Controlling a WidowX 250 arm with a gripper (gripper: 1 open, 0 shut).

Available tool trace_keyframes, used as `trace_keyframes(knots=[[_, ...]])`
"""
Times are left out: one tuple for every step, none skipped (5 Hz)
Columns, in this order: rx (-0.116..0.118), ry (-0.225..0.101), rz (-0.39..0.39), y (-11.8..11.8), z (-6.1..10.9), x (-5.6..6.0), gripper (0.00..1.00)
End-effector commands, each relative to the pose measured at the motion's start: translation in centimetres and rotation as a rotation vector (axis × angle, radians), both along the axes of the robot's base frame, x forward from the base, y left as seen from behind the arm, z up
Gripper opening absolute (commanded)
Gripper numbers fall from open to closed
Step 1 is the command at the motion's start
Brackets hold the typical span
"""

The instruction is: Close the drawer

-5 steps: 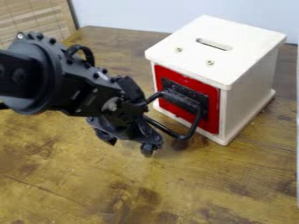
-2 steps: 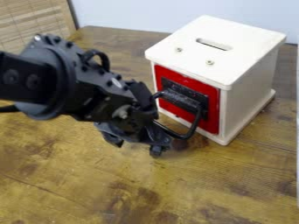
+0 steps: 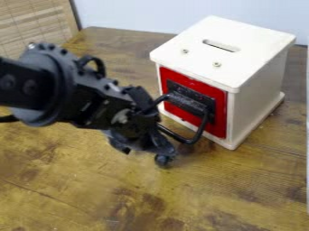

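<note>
Arm [image 3: 60, 90] nearer, boxy red drawer [image 3: 191, 101]

front: handle [image 3: 191, 120] blocks | tabletop [image 3: 72, 194] left: free

A cream-white cabinet [image 3: 248, 63] (slot on top) stands on a worn wooden desk [image 3: 72, 194]; a bamboo mat [image 3: 36, 23] lies behind.
</note>
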State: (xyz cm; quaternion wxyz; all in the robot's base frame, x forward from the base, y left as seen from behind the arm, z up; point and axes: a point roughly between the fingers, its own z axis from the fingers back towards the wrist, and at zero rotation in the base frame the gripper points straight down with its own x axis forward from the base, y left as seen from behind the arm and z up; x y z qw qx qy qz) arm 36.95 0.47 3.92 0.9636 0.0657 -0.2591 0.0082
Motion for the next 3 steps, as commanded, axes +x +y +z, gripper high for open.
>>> trace_keyframes(knots=[[-0.010,-0.064,0.043,0.0,2.6,0.6,1.00],[-0.016,-0.066,0.084,0.0,3.1,0.9,1.00],[-0.020,-0.071,0.059,0.0,3.8,1.0,1.00]])
